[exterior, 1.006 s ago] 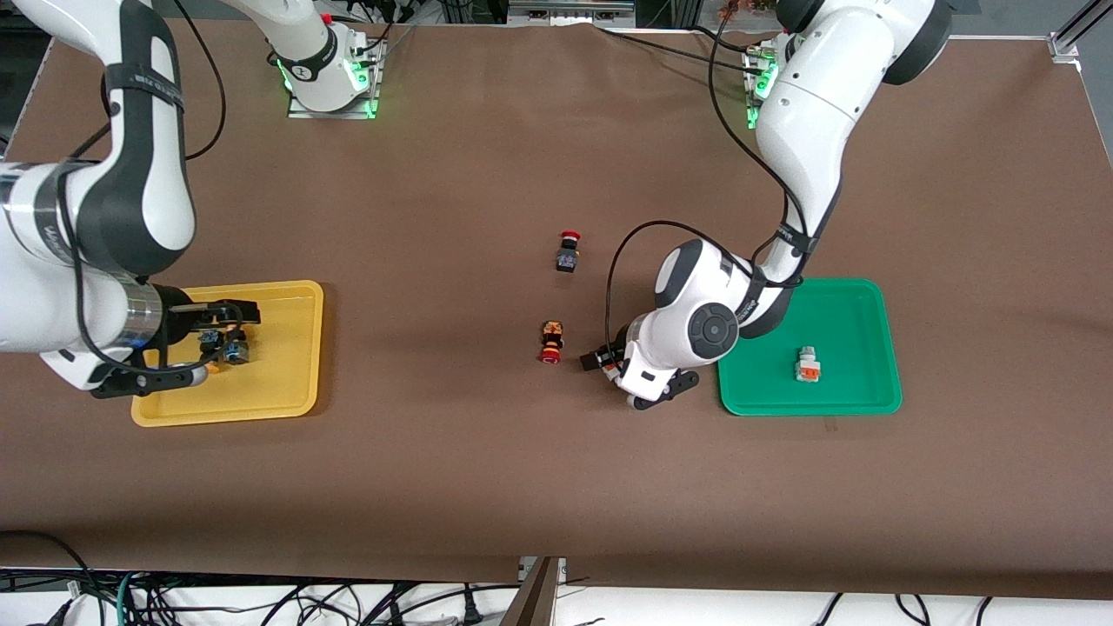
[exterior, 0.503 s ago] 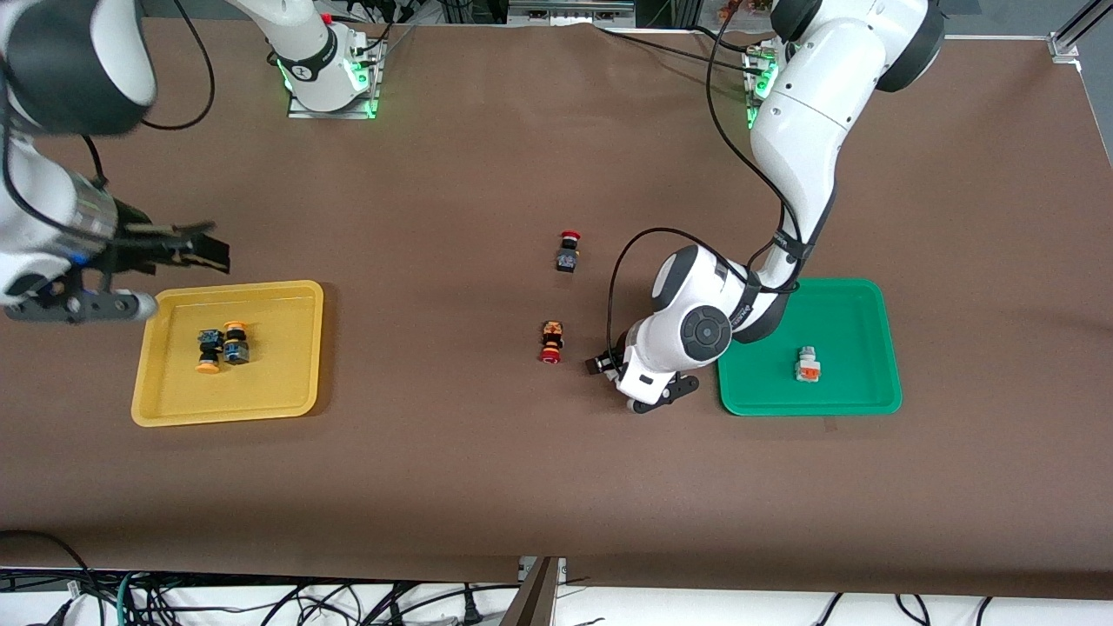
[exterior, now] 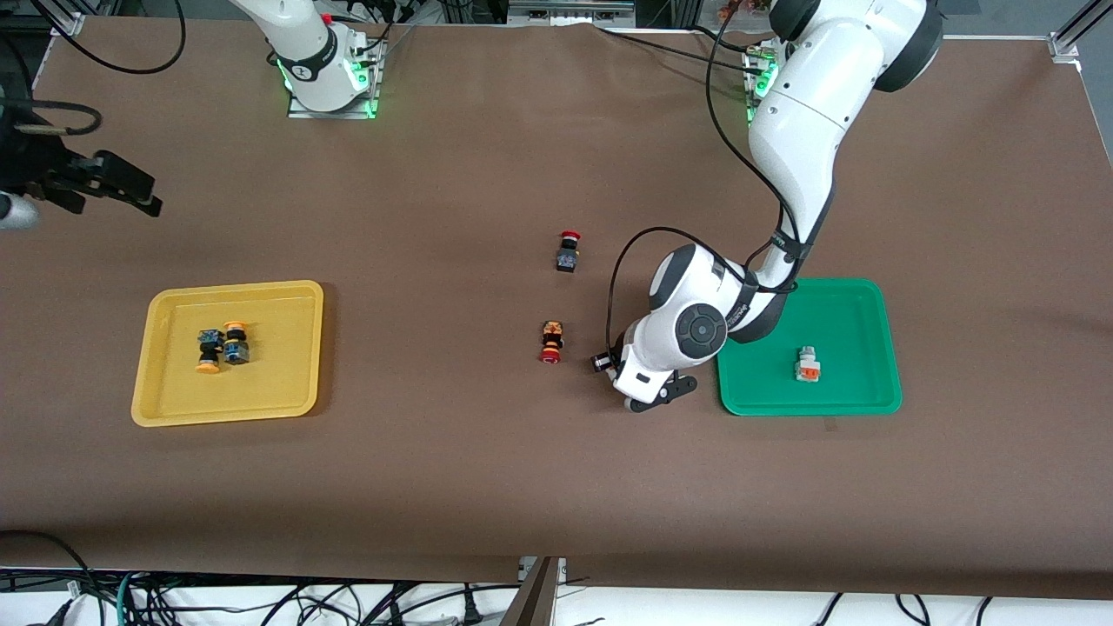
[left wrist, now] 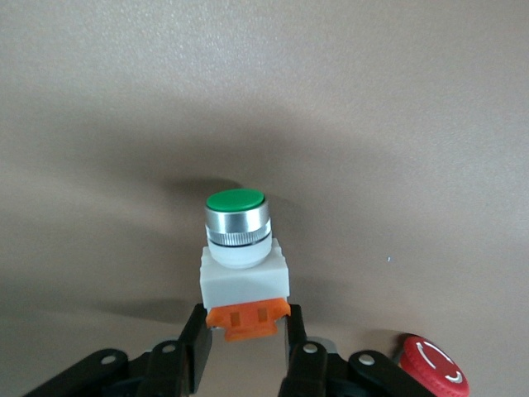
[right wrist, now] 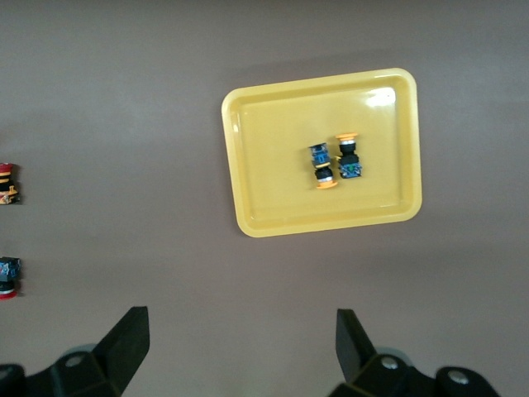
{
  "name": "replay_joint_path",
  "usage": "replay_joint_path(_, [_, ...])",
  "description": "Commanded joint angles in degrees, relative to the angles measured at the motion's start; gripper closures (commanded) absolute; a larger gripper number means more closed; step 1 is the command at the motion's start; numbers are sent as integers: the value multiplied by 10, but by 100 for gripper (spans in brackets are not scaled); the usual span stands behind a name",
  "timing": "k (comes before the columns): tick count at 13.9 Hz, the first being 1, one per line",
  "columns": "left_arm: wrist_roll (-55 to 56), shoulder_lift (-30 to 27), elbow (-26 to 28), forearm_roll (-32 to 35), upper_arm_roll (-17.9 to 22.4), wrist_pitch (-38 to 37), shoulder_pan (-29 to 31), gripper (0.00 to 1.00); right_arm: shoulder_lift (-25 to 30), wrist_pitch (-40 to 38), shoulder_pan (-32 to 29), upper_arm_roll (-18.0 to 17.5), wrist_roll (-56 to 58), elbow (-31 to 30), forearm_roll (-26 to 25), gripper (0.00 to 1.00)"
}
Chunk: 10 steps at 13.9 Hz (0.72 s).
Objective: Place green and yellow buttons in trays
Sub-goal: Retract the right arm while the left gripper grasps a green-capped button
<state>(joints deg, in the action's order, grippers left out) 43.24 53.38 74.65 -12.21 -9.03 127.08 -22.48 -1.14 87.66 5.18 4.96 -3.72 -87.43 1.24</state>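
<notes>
My left gripper (exterior: pixel 602 362) is low over the table between a red-capped button and the green tray (exterior: pixel 856 300). In the left wrist view it (left wrist: pixel 245 321) is shut on the orange block of a green-capped white-and-silver button (left wrist: pixel 240 248). A second white-and-silver button (exterior: pixel 808 364) lies in the green tray. Two yellow-capped buttons (exterior: pixel 209 349) (exterior: pixel 235 341) lie side by side in the yellow tray (exterior: pixel 278 382). My right gripper (exterior: pixel 130 187) is open and empty, raised at the right arm's end of the table. The right wrist view shows the yellow tray (right wrist: pixel 273 165), both buttons (right wrist: pixel 321 165) in it, and the gripper (right wrist: pixel 242 331).
Two red-capped black buttons lie mid-table: one (exterior: pixel 550 341) close beside my left gripper, one (exterior: pixel 568 250) farther from the front camera. The nearer one's red cap (left wrist: pixel 434 364) shows in the left wrist view. Both appear at the edge of the right wrist view (right wrist: pixel 7 184).
My right gripper has risen from the yellow tray, leaving the two yellow-capped buttons in it, and pulled away toward the robots' side. My left gripper has shifted slightly.
</notes>
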Motion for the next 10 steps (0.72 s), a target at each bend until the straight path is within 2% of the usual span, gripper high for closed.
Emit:
replay_joint_path(1, [-26, -10, -13, 23, 5, -10, 8, 100, 10, -5, -20, -24, 7, -18, -7, 0])
replay_joint_path(5, [-64, -44, -13, 24, 5, -108, 37, 100, -15, -15, -18, -22, 7, 8, -10, 0])
replay_joint_path(10, [-265, -71, -8, 25, 5, -238, 146, 100, -18, -15, -16, -24, 3, 8, -11, 0])
